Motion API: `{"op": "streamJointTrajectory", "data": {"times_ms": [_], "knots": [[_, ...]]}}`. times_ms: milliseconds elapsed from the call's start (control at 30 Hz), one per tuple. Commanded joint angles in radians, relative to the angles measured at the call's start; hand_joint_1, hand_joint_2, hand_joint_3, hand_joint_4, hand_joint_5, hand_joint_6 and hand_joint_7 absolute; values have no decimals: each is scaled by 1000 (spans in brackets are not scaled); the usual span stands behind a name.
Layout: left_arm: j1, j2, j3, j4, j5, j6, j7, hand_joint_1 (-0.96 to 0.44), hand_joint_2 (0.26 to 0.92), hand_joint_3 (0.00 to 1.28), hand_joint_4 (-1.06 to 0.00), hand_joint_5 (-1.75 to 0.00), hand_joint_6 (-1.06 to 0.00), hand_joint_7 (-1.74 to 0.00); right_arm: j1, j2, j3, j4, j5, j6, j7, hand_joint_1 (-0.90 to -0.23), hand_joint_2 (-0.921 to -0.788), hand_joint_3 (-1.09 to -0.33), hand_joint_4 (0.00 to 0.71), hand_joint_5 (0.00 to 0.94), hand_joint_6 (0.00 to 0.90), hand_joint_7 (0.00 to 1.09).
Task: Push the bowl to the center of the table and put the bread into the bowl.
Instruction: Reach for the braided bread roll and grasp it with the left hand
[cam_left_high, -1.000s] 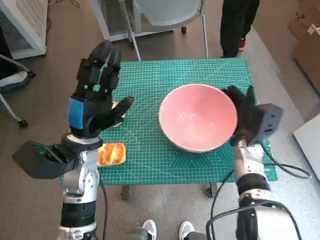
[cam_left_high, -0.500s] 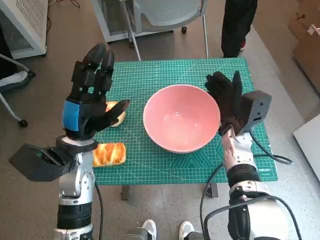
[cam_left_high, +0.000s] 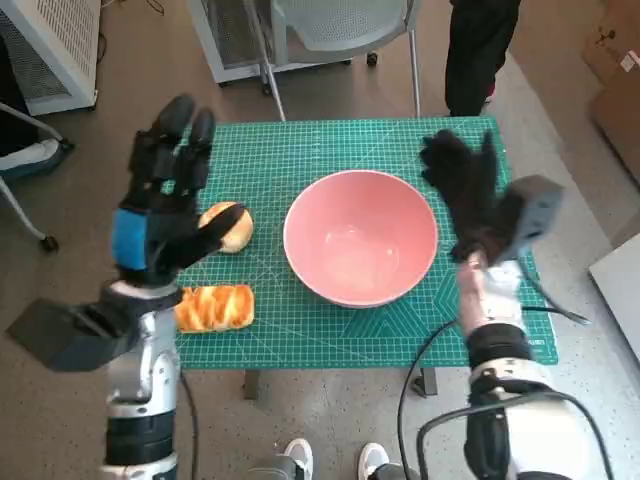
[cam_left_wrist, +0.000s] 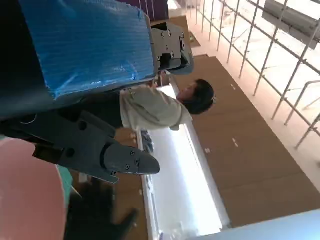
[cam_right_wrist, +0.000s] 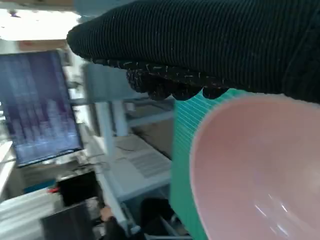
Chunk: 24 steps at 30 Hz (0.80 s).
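Green cutting-mat table (cam_left_high: 300, 160) on a brown floor, seen from the head camera, with a chair base and a person's legs along the top edge of the frame. Left hand (cam_left_high: 160, 205), centre left of the frame: raised above the table's left edge, fingers spread, holding nothing. Right hand (cam_left_high: 468, 195), centre right: gloved, fingers apart and empty, just beside the bowl's right rim; whether it touches cannot be told. Pink bowl (cam_left_high: 360, 250): round, smooth, glossy and empty, sitting near the middle of the table, so the push appears finished or nearly so. Bread: a golden, ridged loaf (cam_left_high: 213, 307) lies at the lower left of the table, below the left hand, its long axis running left to right; a rounder pale bun (cam_left_high: 228, 227) sits just right of that hand, between it and the bowl. Both pieces lie left of the bowl, so the left hand is clearly the nearer one for the pick.
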Motion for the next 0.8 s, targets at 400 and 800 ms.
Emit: {"op": "streamJointTrajectory", "data": {"times_ms": [400, 800], "knots": [[233, 361, 110, -242, 390, 111, -35, -503, 907, 55, -55, -4, -11, -495, 102, -39, 13, -360, 74, -294, 160, -437, -921, -536, 270, 2, 414, 19], [329, 510, 30, -515, 534, 577, -240, -334, 761, 3, -84, -1, -239, -121, 166, -42, 66, -525, 134, -343, 252, -409, -921, -560, 281, 3, 404, 11]]}}
